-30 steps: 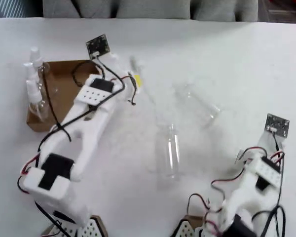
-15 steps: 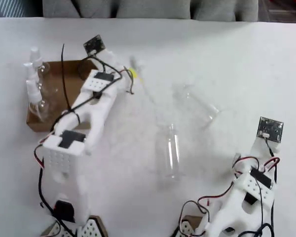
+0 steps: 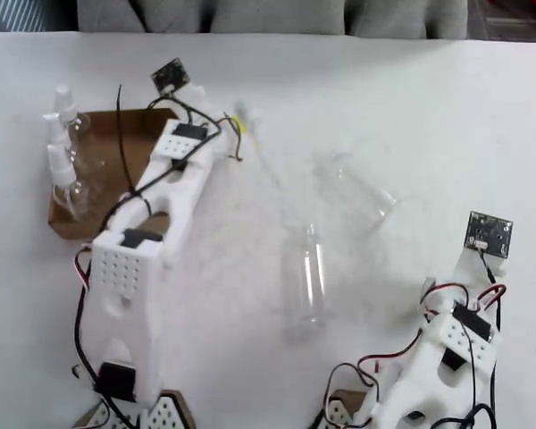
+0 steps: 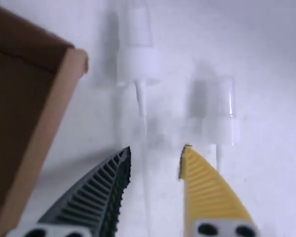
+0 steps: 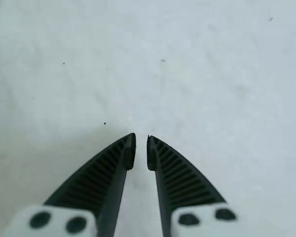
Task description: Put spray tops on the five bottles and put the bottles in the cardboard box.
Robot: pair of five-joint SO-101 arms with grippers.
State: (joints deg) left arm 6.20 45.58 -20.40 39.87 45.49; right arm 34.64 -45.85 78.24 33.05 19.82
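Note:
My left gripper [image 4: 155, 150] is open just past the corner of the cardboard box [image 4: 29, 118], low over the white table. Two white spray tops lie ahead of it. The dip tube of one spray top [image 4: 138, 59] runs between the black and yellow fingers; the other spray top [image 4: 220, 111] lies beyond the yellow fingertip [image 4: 187, 155]. From above, the left gripper [image 3: 235, 132] sits beside the box [image 3: 116, 152], which holds clear bottles with spray tops [image 3: 61, 156] along its left wall. Two uncapped clear bottles lie on the table: one bottle [image 3: 311, 273] in the middle, another [image 3: 359, 189] farther right. My right gripper [image 5: 140, 148] is shut and holds nothing.
The right arm [image 3: 451, 344] is folded back at the table's near right corner, over bare white surface. The left arm [image 3: 152, 232] stretches from the near left edge across the box's right side. Open table lies between the lying bottles and the far edge.
The left arm has lifted its elbow and stretched forward, bringing its gripper closer to the spray tops. The right arm drew back slightly toward the near edge, then held still.

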